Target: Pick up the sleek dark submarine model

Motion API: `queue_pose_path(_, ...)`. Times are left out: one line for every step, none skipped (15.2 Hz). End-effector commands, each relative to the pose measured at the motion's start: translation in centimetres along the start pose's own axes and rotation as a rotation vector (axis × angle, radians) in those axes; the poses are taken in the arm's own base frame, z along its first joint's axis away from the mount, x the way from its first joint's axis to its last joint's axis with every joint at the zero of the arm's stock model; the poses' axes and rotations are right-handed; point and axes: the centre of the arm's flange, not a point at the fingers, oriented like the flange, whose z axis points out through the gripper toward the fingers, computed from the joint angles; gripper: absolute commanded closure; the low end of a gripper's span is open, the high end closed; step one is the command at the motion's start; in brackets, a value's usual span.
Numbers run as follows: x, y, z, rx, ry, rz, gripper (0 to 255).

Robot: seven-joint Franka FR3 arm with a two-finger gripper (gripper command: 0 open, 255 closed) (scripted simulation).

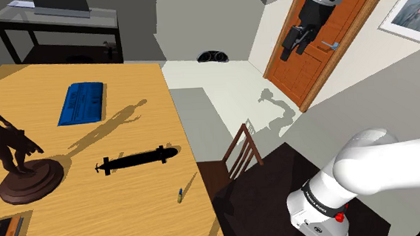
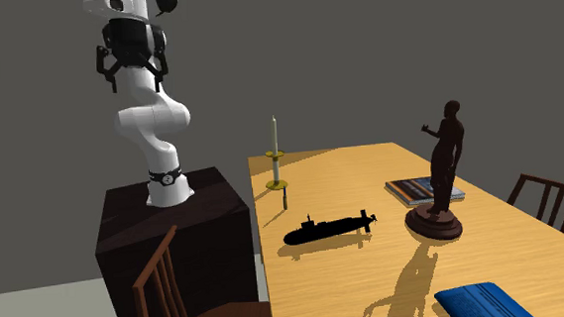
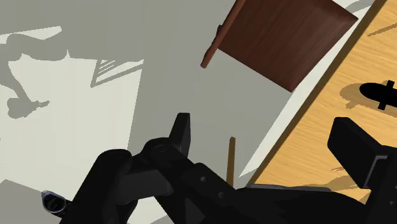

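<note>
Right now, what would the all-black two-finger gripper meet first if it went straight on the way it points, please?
Probably the grey floor between the dark brown wooden chair and the light wooden table's edge, though depth is unclear.

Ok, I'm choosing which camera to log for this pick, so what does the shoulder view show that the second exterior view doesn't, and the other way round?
The shoulder view adds the orange door behind the raised arm, a dark side table and a black object on the floor. The second exterior view adds a chair at the far side and the head of the dark statue. Both share the black submarine model lying on the wooden table, the statue and the blue book.
</note>
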Motion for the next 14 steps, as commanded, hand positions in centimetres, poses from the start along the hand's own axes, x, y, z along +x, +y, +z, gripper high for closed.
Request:
queue_pose_path(0.0,0.0,0.0,0.000,0.000,0.000,0)
queue_pose_path(0.9,-0.6,0.8,0.000,0.001,-0.025,0)
queue_pose_path(1.7,-1.3,1.5,-0.001,0.002,-0.050,0)
queue_pose_path(2.5,-2.0,2.3,-0.001,0.002,-0.075,0)
queue_pose_path(3.3,-2.7,3.1,-0.002,0.003,-0.100,0)
queue_pose_path(4.1,-3.4,3.8,-0.002,0.004,-0.125,0)
queue_pose_path(4.9,-4.2,4.6,-0.002,0.005,-0.150,0)
queue_pose_path(5.6,-4.9,5.4,-0.003,0.006,-0.175,0)
queue_pose_path(6.3,-5.7,6.1,-0.003,0.007,-0.200,0)
queue_pose_path(7.1,-6.5,6.9,-0.004,0.007,-0.225,0)
queue_pose_path(7.7,-7.3,7.6,-0.004,0.008,-0.250,0)
queue_pose_path(8.4,-8.2,8.4,-0.004,0.009,-0.275,0)
queue_pose_path(9.1,-9.0,9.2,-0.005,0.010,-0.300,0)
queue_pose_path(9.7,-9.9,9.9,-0.005,0.011,-0.325,0)
